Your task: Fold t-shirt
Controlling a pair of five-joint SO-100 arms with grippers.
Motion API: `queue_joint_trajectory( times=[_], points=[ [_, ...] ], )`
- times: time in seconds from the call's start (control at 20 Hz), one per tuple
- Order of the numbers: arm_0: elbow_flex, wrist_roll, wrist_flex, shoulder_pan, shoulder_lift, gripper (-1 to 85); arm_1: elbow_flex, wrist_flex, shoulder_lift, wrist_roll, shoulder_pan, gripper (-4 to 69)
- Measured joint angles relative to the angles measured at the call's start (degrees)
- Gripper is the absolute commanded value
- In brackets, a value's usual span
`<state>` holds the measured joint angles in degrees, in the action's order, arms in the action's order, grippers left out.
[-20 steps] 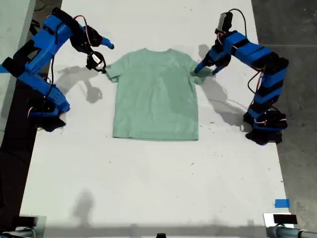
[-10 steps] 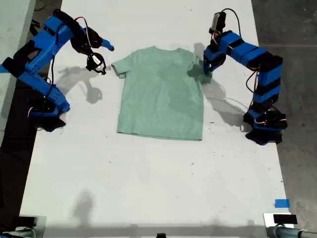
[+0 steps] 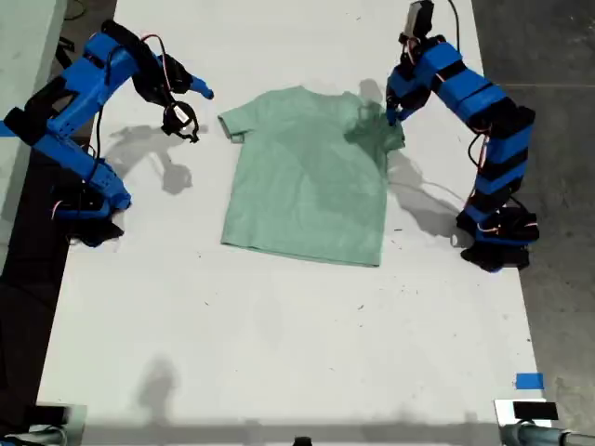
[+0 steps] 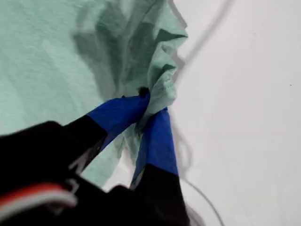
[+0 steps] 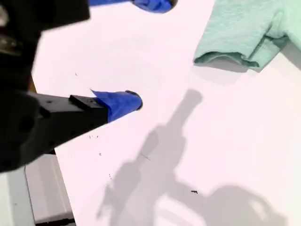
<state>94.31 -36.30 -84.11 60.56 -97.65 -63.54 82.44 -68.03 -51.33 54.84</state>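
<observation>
The pale mint-green t-shirt point(image 3: 307, 177) lies mostly flat on the white table point(image 3: 279, 334), neck toward the far edge. My first gripper point(image 3: 392, 116) is at the exterior view's right and is shut on the sleeve there. That sleeve is pulled up and bunched over the shoulder. In the first wrist view the blue fingers point(image 4: 117, 113) pinch a crumpled fold of the t-shirt point(image 4: 56, 56) at my first gripper point(image 4: 153, 106). My second gripper point(image 3: 192, 110), at the exterior view's left, hangs open a short way from the other sleeve point(image 5: 244, 33). Nothing sits in my second gripper point(image 5: 146, 52).
Both arm bases stand at the table's sides, one point(image 3: 88, 200) at the exterior view's left and one point(image 3: 497, 242) at its right. A blue tape mark point(image 3: 528, 381) sits near the front corner at the exterior view's right. Dark floor point(image 3: 558, 56) borders the table there.
My first gripper rose and moved toward the far edge with the sleeve, bunching it. The whole shirt slid toward the exterior view's right, away from my second gripper, which stayed put.
</observation>
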Motion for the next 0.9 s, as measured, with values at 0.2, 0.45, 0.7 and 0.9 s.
queue_joint_trajectory(
  times=[0.2, 0.45, 0.7, 0.9],
  points=[
    [0.8, 0.0, 0.7, 0.0, -0.1, 34.0, 11.4, 1.9, 0.0, 4.2, -6.3, -1.0],
    [1.1, 0.0, 1.5, -0.3, -0.1, 34.1, 14.7, -4.3, 4.4, 12.7, -13.3, -1.2],
    [1.1, 0.0, 1.5, -1.0, -0.1, 34.1, 14.8, -12.8, 15.4, 19.2, -15.7, 42.0],
    [1.1, 0.0, 2.2, -1.5, -0.1, 34.2, 18.4, -11.0, 15.1, 16.7, -16.3, 33.2]
  ],
)
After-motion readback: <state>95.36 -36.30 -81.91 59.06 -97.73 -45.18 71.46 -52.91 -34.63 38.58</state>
